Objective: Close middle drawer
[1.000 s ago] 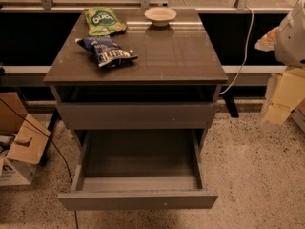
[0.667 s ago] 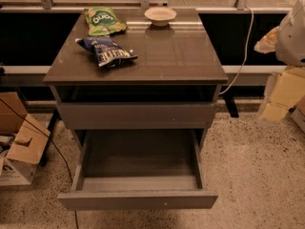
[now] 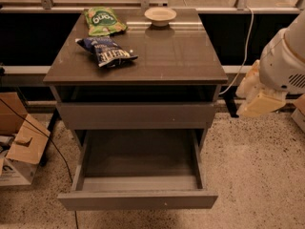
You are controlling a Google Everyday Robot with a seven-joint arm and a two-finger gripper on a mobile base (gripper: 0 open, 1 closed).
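The middle drawer point(image 3: 138, 199) is pulled far out from the dark-grey cabinet point(image 3: 143, 56), low near the floor. Its plain flat front faces me, and its grey floor point(image 3: 140, 156) and thin side walls show, with nothing in it. Above it sits another plain grey drawer front point(image 3: 136, 116), pushed in. My gripper point(image 3: 259, 101) is the cream-coloured end of the white arm at the right. It hangs in the air beside the cabinet's right edge, at the height of the upper drawer front, apart from both drawers.
On the cabinet top lie a green chip bag point(image 3: 102, 20), a blue chip bag point(image 3: 107, 51) and a small white bowl point(image 3: 160, 15). Cardboard boxes point(image 3: 19, 142) stand on the speckled floor at left. A white cable point(image 3: 245, 46) hangs at right.
The arm and gripper have moved left, closer to the cabinet's right side. The drawer and the things on top have not moved.
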